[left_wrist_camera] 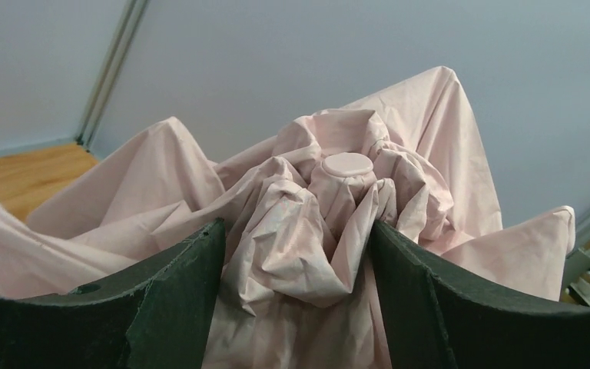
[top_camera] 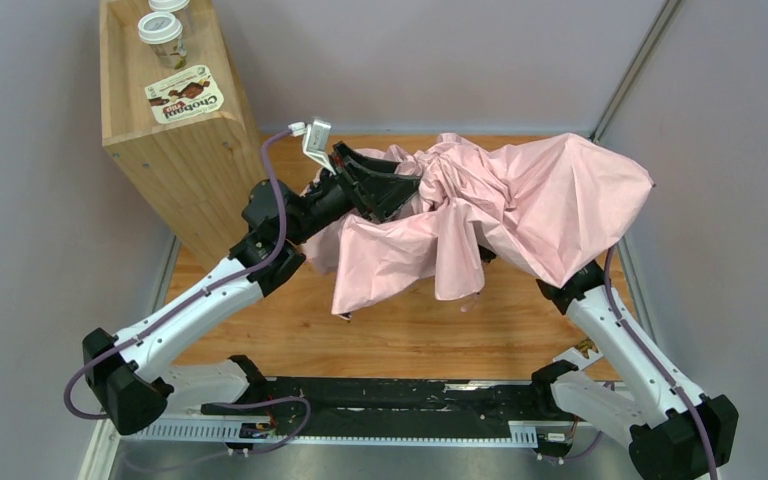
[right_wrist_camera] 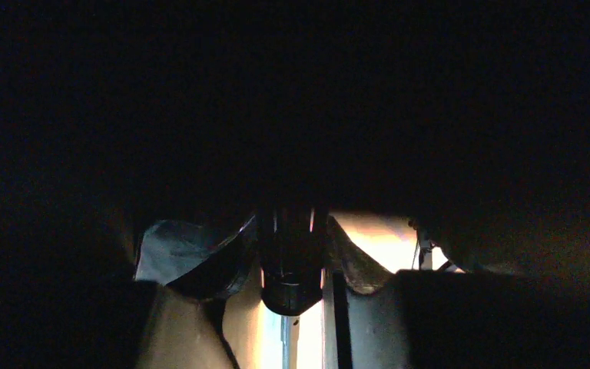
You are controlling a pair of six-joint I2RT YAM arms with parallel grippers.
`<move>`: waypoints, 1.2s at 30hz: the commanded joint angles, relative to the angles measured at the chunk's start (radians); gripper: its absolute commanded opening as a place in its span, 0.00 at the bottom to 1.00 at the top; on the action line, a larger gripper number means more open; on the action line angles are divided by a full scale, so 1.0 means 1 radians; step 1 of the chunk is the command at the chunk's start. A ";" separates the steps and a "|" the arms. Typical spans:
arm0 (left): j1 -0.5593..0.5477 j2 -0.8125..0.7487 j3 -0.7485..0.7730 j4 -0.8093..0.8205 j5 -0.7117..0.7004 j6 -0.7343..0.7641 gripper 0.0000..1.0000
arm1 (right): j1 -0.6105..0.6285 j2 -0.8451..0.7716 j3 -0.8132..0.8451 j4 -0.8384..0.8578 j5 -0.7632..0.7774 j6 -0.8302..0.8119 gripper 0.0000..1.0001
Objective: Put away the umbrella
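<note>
The pale pink umbrella [top_camera: 520, 205] hangs half-collapsed above the wooden table, its canopy draped over my right arm. My left gripper [top_camera: 392, 185] reaches in from the left. Its fingers [left_wrist_camera: 188, 284] press on both sides of the bunched fabric just below the round pink top cap [left_wrist_camera: 347, 165]. My right gripper is hidden under the canopy in the top view. In the dark right wrist view my right gripper [right_wrist_camera: 288, 327] stands around the umbrella's black hub [right_wrist_camera: 292, 273] and thin metal shaft, and the fingers sit close against the hub.
A tall wooden box [top_camera: 175, 150] stands at the back left, close to my left arm, with two lidded cups [top_camera: 163, 35] and a Chobani lid on top. Grey walls close in the table [top_camera: 400, 330] at both sides and the back.
</note>
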State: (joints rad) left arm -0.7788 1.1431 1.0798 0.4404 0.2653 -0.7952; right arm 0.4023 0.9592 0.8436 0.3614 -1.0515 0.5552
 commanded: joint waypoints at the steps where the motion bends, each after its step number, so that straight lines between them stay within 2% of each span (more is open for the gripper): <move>1: -0.014 0.078 0.112 0.098 0.170 0.014 0.77 | 0.006 -0.013 0.055 0.068 -0.018 -0.009 0.00; 6: -0.017 0.127 0.169 0.083 0.278 0.039 0.77 | 0.006 -0.013 0.083 -0.015 -0.031 -0.043 0.00; 9: -0.020 0.118 0.152 0.148 0.354 0.054 0.78 | 0.004 -0.007 0.081 -0.021 -0.024 -0.034 0.00; 14: -0.020 0.023 0.007 0.317 0.333 0.099 0.78 | 0.004 0.006 0.092 -0.019 -0.007 -0.023 0.00; 17: -0.022 0.006 -0.006 0.314 0.276 0.108 0.78 | 0.006 0.007 0.115 -0.085 -0.001 -0.058 0.00; 19: -0.025 0.020 0.005 0.327 0.291 0.106 0.79 | 0.006 0.010 0.123 -0.093 -0.005 -0.061 0.00; 21: -0.025 0.049 0.034 0.313 0.281 0.068 0.79 | 0.016 0.010 0.136 -0.136 0.014 -0.099 0.00; 23: -0.030 0.081 0.072 0.288 0.262 0.032 0.79 | 0.032 0.004 0.166 -0.254 0.047 -0.188 0.00; 25: -0.030 0.115 0.121 0.212 0.230 0.017 0.79 | 0.032 -0.004 0.170 -0.272 0.047 -0.205 0.00; 27: -0.030 0.132 0.170 0.022 0.181 0.048 0.79 | 0.033 -0.016 0.173 -0.268 0.041 -0.210 0.00; 28: -0.030 0.132 0.175 0.000 0.136 0.053 0.79 | 0.041 -0.020 0.175 -0.274 0.044 -0.225 0.00; 31: -0.030 0.136 0.157 0.039 0.121 0.039 0.79 | 0.066 -0.013 0.205 -0.358 0.064 -0.306 0.00; 36: -0.033 0.214 0.222 0.096 0.251 -0.028 0.78 | 0.102 0.010 0.255 -0.502 0.076 -0.406 0.00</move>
State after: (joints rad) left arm -0.7994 1.2964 1.2217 0.5018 0.4454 -0.7753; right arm 0.4656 0.9653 1.0096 -0.0578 -0.9840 0.2798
